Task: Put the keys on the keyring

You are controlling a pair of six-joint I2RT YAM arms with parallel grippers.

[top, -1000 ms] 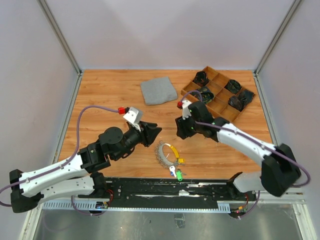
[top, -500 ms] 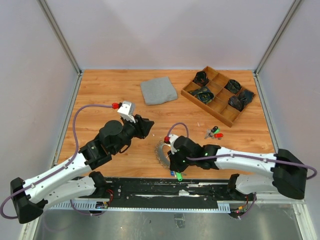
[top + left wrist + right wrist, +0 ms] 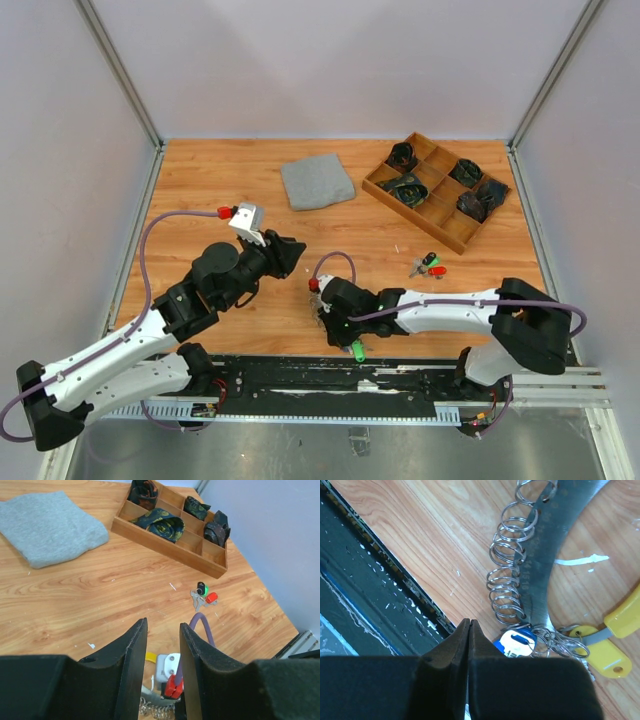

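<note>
- Your right gripper [image 3: 468, 630] has its fingers pressed together with nothing between them. The tips are low over the table's near edge, just beside the keyring [image 3: 547, 565].
- The keyring lies flat on the wood. It is a curved metal band with a row of small wire rings [image 3: 507, 580] strung along its outer side.
- A blue-headed key [image 3: 513, 642] sits at the end of that row, right by your closed fingertips. Two yellow-headed keys [image 3: 607, 650] lie on the far side of the band.
- From above, the right wrist covers nearly all of the keyring. Only a green-headed key [image 3: 358, 352] pokes out at the table's edge.
- Your left gripper [image 3: 162, 640] hangs above the table with its fingers apart and empty. The right arm's purple cable [image 3: 199, 625] and white connector [image 3: 168, 663] stand between it and the keyring.
- More loose keys [image 3: 202, 596], one red-headed and one dark, lie apart on bare wood, between the keyring and the wooden tray [image 3: 165, 545].
- The tray's compartments hold dark rolled fabric pieces. A folded grey cloth [image 3: 317, 182] lies to its left, well away from both grippers.
- A black rail [image 3: 360, 580] runs just off the table edge beside the right fingertips.
- Faint marks along the band's edge are too small to read.
</note>
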